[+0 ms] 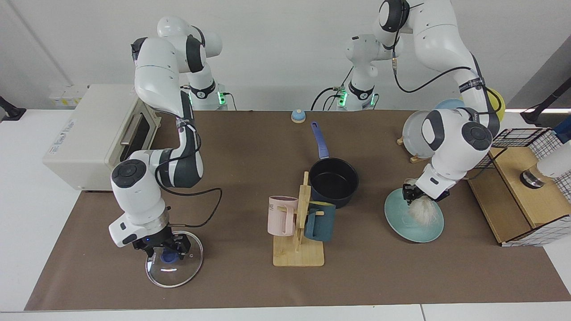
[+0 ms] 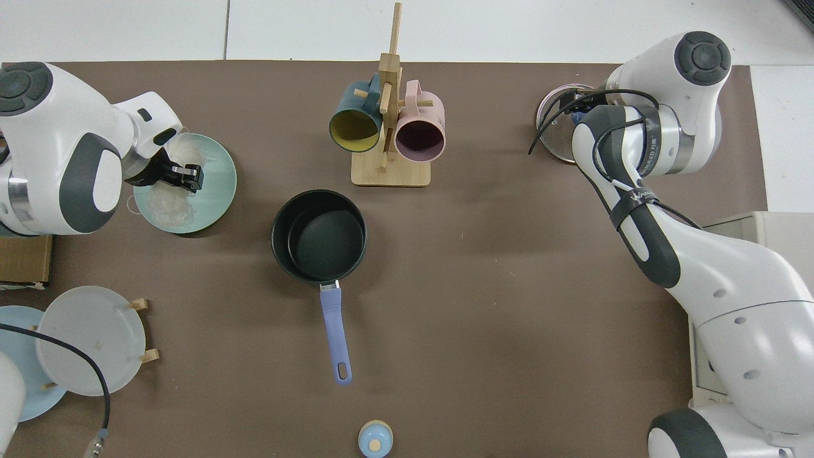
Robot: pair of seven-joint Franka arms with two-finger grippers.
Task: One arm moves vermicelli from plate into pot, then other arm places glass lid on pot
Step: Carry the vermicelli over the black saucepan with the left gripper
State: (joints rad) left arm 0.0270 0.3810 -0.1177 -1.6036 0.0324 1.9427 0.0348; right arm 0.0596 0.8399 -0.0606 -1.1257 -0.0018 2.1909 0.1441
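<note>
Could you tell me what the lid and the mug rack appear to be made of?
The glass lid: clear glass, since the brown table shows through, with a shiny, probably metal rim. The mug rack: pale matte wood, possibly bamboo, judging by its light tan colour.
</note>
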